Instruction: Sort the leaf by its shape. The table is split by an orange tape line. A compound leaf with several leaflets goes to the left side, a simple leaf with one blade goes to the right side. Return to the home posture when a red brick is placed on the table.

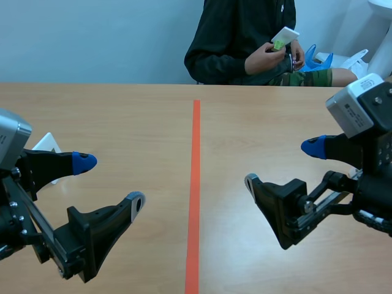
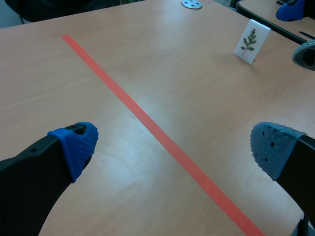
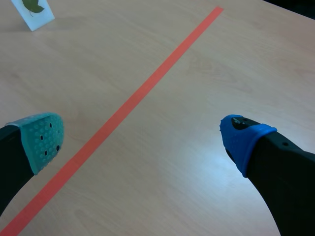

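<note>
Both grippers gape wide, holding nothing. The compound-leaf card (image 2: 252,41) stands upright on the right half of the table (image 1: 147,116), just beside the right gripper (image 1: 281,164) — the nearer arm. The single-leaf card (image 3: 34,12) stands across the tape line (image 1: 195,184), just beyond the left gripper (image 1: 111,180) — each seemingly on the wrong side.

A small white card (image 2: 251,41) stands upright on the tabletop (image 2: 197,73). It shows a green leaf with many little leaflets. It is across the orange tape line (image 2: 147,123) from the left gripper (image 2: 175,147). A second white card (image 3: 33,12) stands on the left side of the line. Its leaf looks like one dark green blade, but only part of it shows.
</note>
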Robot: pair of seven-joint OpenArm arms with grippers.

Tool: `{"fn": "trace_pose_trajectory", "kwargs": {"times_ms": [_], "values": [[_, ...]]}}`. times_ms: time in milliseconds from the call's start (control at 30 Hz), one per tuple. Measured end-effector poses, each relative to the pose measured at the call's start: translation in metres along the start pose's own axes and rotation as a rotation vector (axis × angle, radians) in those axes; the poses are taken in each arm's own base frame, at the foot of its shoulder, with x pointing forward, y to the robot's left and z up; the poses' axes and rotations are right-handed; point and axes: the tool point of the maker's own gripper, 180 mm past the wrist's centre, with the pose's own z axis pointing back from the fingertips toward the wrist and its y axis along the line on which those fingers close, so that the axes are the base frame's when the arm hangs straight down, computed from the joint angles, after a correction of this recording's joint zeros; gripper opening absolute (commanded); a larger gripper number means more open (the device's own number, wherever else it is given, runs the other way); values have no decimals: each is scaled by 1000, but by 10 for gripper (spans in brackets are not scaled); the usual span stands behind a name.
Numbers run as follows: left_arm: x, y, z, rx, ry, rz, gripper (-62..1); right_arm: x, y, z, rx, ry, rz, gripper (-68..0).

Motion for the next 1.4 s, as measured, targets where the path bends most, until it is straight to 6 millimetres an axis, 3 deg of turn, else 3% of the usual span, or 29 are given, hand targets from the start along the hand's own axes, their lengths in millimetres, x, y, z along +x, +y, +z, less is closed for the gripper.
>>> {"fn": "trace_pose_trajectory", "kwargs": {"times_ms": [1400], "values": [[-6, 0, 0, -1, 30, -16, 14, 0, 0, 0, -1, -1, -2, 4]]}}
